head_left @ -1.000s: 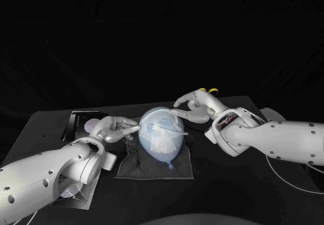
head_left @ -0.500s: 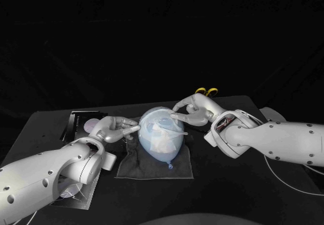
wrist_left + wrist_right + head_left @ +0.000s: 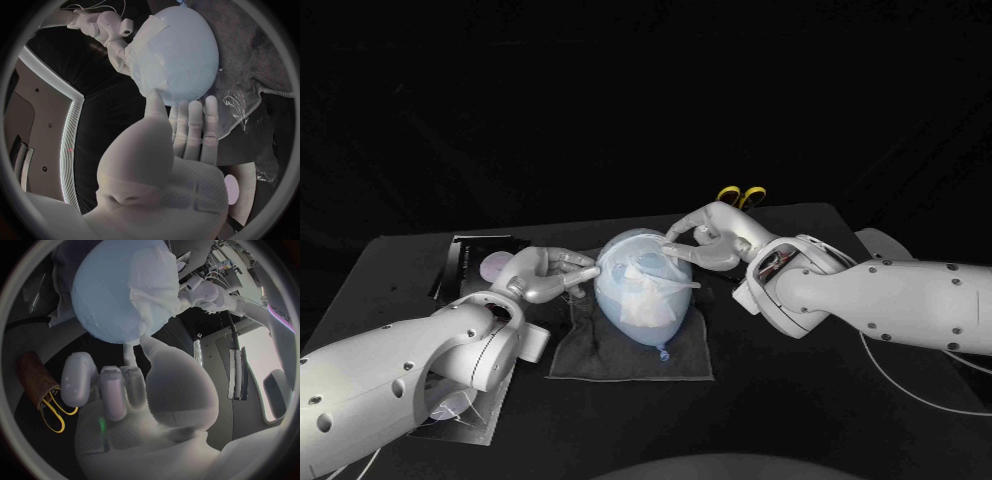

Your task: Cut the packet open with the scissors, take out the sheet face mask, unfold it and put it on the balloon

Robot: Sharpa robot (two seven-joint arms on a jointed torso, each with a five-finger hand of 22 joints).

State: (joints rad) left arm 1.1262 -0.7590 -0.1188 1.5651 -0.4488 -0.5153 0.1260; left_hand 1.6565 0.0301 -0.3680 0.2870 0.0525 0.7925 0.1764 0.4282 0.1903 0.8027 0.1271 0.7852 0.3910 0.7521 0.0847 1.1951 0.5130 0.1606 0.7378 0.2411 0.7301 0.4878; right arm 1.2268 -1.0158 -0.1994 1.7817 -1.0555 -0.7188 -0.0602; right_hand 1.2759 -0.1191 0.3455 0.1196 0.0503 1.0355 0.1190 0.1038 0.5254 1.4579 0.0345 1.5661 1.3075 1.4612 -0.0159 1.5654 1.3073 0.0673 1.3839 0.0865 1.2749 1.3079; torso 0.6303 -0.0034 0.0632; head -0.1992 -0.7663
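A pale blue balloon (image 3: pixel 646 292) lies on a grey cloth (image 3: pixel 632 358), knot toward me. The white sheet mask (image 3: pixel 643 285) lies crumpled over its top; it also drapes the balloon (image 3: pixel 184 47) as the mask (image 3: pixel 145 57). My left hand (image 3: pixel 545 272) reaches the balloon's left side with its fingers spread, the thumb tip touching it. My right hand (image 3: pixel 707 236) is at the far right end, its thumb (image 3: pixel 130 352) on the mask (image 3: pixel 153 280) near its edge. Only the right hand grips anything, pinching the mask's edge. The yellow-handled scissors (image 3: pixel 743 194) lie behind the right hand.
The dark opened packet (image 3: pixel 480 262) lies at the back left of the table. Clear plastic wrap (image 3: pixel 452 410) sits under my left forearm. The scissors' handles (image 3: pixel 53 412) lie close beside the right hand's fingers. A cable runs along the table's right side.
My right hand has shifted slightly left and closer onto the balloon's far end, uncovering more of the scissors' handles. The left hand and balloon have stayed in place.
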